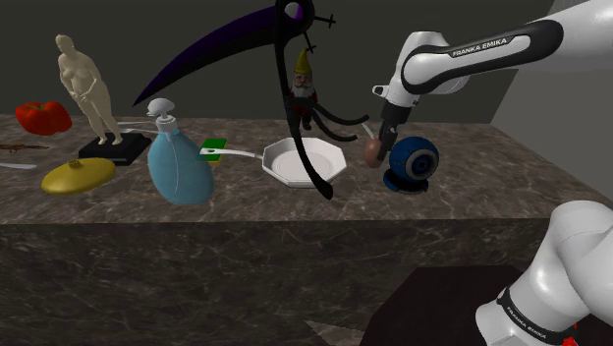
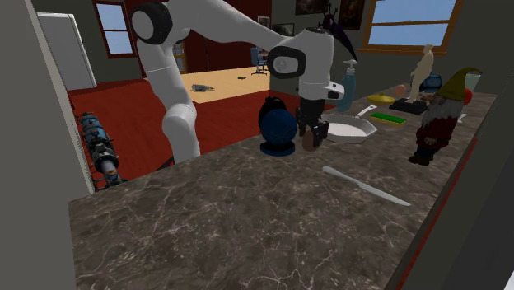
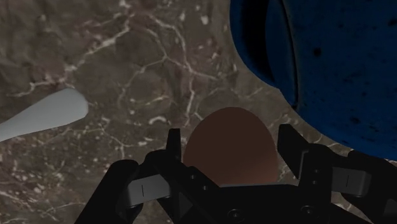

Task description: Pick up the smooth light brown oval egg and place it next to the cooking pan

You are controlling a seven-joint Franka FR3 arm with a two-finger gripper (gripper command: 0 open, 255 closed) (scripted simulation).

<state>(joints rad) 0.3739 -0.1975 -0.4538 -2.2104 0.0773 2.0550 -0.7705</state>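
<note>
A smooth brown egg (image 3: 230, 149) sits between my gripper's (image 3: 230, 135) two black fingers, which clasp its sides. In the shoulder view the egg (image 1: 372, 150) hangs low over the marble counter under the gripper (image 1: 379, 140), between the white octagonal pan (image 1: 303, 160) on its left and a blue ball-shaped object (image 1: 414, 162) on its right. In the second exterior view the gripper (image 2: 310, 132) holds the egg (image 2: 309, 141) just beside the pan (image 2: 348, 128). I cannot tell whether the egg touches the counter.
A black scythe (image 1: 309, 147) leans over the pan, with a gnome (image 1: 303, 90) behind it. Further to the shoulder view's left stand a blue spray bottle (image 1: 180, 157), a yellow lid (image 1: 77, 177) and a pale statue (image 1: 88, 88). A knife (image 2: 365, 185) lies on the counter.
</note>
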